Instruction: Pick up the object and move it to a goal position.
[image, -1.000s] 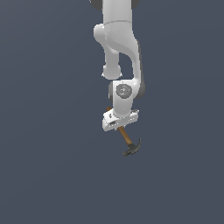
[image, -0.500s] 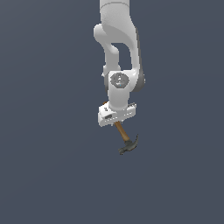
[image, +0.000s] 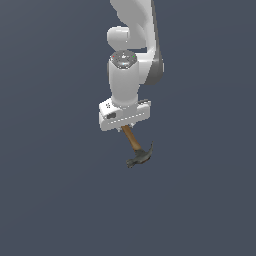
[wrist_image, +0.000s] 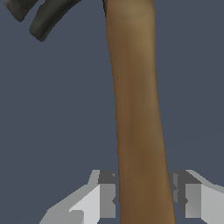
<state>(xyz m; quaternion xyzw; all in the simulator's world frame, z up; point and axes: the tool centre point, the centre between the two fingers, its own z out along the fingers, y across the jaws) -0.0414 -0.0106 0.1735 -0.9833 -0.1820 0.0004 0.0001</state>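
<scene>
The white arm (image: 131, 75) comes down from the top of the exterior view, and its gripper (image: 125, 125) points downward. The fingers (wrist_image: 107, 194) are closed on the brown wooden handle of the hammer (image: 136, 148); in the wrist view one finger pad sits on each side of the handle, with a thin gap that I can see between the left pad and the handle. The hammer hangs below the gripper, a little tilted, so the handle runs down toward the exterior view's right. The dark grey head with its curved claw is the lowest part.

The surroundings are only one flat, dark blue-grey surface (image: 45, 200) which fills both views. It has no texture, no edge and no line where a floor meets a wall, so I cannot tell if the background is a table, a floor or a wall. I also cannot tell if the hammer head touches this surface or is above it, because no shadow is visible under it.
</scene>
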